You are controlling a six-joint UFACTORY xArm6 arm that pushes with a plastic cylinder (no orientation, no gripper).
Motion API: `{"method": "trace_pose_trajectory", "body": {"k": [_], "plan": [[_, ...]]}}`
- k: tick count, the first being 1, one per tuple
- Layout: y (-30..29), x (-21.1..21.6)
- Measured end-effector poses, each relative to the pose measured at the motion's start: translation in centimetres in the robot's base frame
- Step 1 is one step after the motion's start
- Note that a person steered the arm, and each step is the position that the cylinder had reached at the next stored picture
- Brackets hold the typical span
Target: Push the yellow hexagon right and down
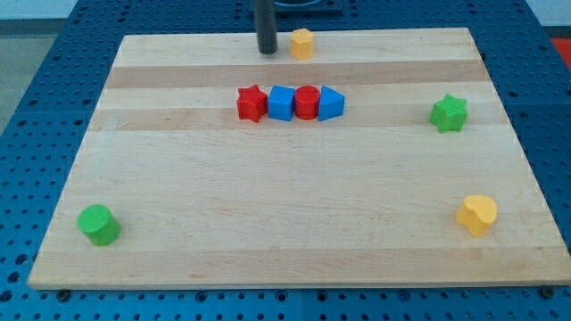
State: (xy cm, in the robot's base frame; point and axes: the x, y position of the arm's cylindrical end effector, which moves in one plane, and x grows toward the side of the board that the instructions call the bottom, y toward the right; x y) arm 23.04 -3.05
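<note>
No gripper here, so nothing spreads or pinches: just my tip [267,52] beside the yellow hexagon [302,42].

Biggest is the wooden worktop [285,223], and no box, bowl or tray sits on it, so nothing is inside anything. Next comes a row of four touching blocks in the middle: a red star [252,103], a blue cube [281,103], a red cylinder [307,102] and a blue block [331,104] with a pointed top. A green star [449,113] sits at the view's right, a yellow heart [477,215] lower right, a green cylinder [98,224] lower left. The yellow hexagon sits at the view's top edge of the worktop. My tip stands just to its left, with a small gap. To do this well, I think my tip should go a bit higher up the view, behind the hexagon's upper left side, then push slowly in a slant. It should pass to the right of the row, not bump it.
</note>
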Motion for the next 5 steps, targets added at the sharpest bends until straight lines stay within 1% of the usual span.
{"method": "trace_pose_trajectory", "body": {"k": [2,4,5], "plan": [[5.7,-1.1],[6.6,-3.7],[8.9,-3.6]]}}
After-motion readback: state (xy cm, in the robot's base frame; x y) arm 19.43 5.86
